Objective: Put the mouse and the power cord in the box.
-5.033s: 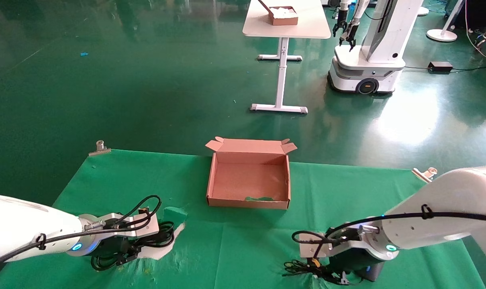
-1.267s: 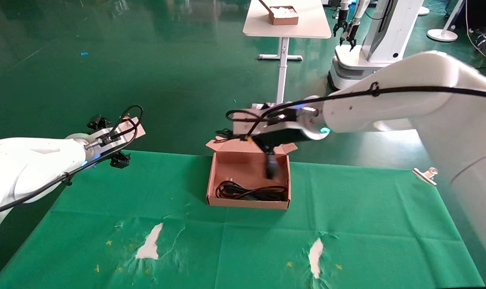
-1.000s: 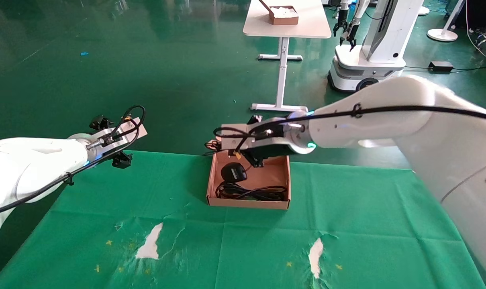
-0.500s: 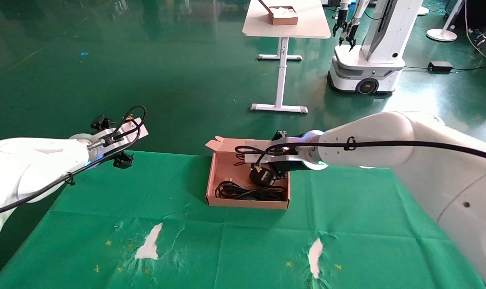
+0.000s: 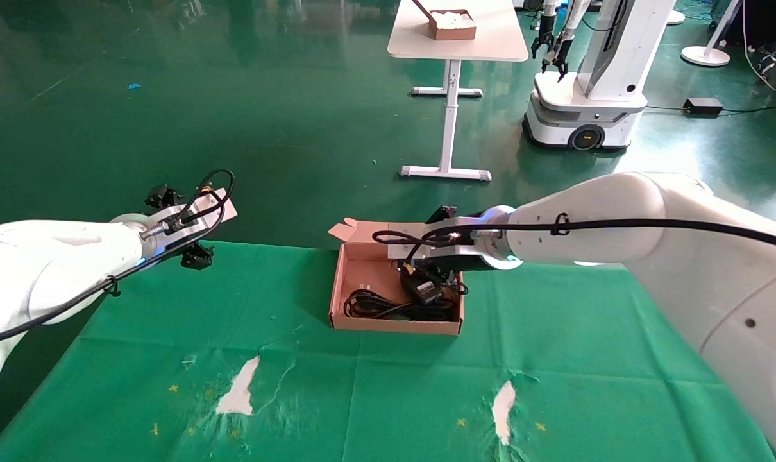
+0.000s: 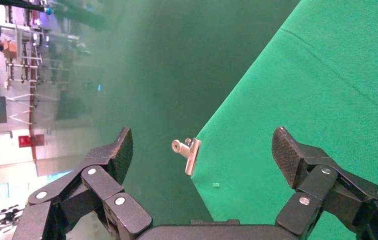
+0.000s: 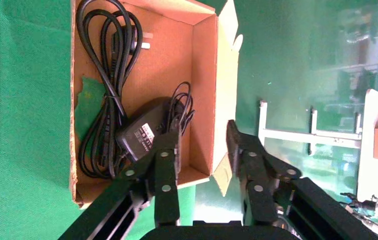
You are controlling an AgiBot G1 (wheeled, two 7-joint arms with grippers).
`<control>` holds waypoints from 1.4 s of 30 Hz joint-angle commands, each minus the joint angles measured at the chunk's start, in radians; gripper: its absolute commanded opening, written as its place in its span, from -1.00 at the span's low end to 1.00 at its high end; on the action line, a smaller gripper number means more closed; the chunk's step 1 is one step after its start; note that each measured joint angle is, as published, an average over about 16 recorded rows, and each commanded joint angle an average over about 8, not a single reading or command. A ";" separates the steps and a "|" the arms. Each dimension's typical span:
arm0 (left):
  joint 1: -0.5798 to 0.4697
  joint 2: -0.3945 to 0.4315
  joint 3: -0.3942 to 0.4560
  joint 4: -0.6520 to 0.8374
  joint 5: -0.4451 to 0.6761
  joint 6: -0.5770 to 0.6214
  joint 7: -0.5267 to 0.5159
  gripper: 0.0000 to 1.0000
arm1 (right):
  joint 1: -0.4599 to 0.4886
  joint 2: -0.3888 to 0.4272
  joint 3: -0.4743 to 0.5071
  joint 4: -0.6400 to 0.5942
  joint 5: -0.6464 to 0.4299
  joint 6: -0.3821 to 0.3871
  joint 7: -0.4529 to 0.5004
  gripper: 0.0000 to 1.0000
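Head view shows the worktop point(image 5: 375, 398), covered in green cloth torn through to white in two near patches, as the largest element, with both arms reaching over it. Right arm extends from the right side toward the centre; the right gripper point(image 5: 434, 277) hangs over the right part of the box point(image 5: 394, 326), with its jaws apart and nothing between them, as the right wrist view confirms, one finger over the box interior and the other above the box's folded-back lid. Left arm is parked at the far left corner of the worktop; the left gripper point(image 5: 192, 253) has its jaws wide apart and empty, and the left wrist view looks past them at a metal clip point(image 6: 188, 155) on the cloth edge. The box sits open at the centre rear of the worktop, lid folded back. Inside it, the power cord point(image 7: 104, 100) lies in long loops along the near side of the floor. The mouse point(image 7: 144, 131) rests underside up, label visible, against those loops in the right half of the box, its thin wire bunched beside it. Judged status: both items are inside the box and nothing else to be packed is visible on the worktop, so placement appears complete; what remains is probably only withdrawal of the right arm
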 commanded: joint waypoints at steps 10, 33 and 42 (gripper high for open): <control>0.000 0.000 0.000 0.000 0.000 0.000 0.000 1.00 | -0.055 0.061 0.074 0.062 0.083 -0.063 0.006 1.00; 0.012 -0.011 -0.019 -0.017 -0.025 0.020 0.011 1.00 | -0.326 0.354 0.407 0.351 0.484 -0.348 0.044 1.00; 0.102 -0.095 -0.166 -0.145 -0.215 0.166 0.092 1.00 | -0.431 0.468 0.537 0.463 0.640 -0.458 0.058 1.00</control>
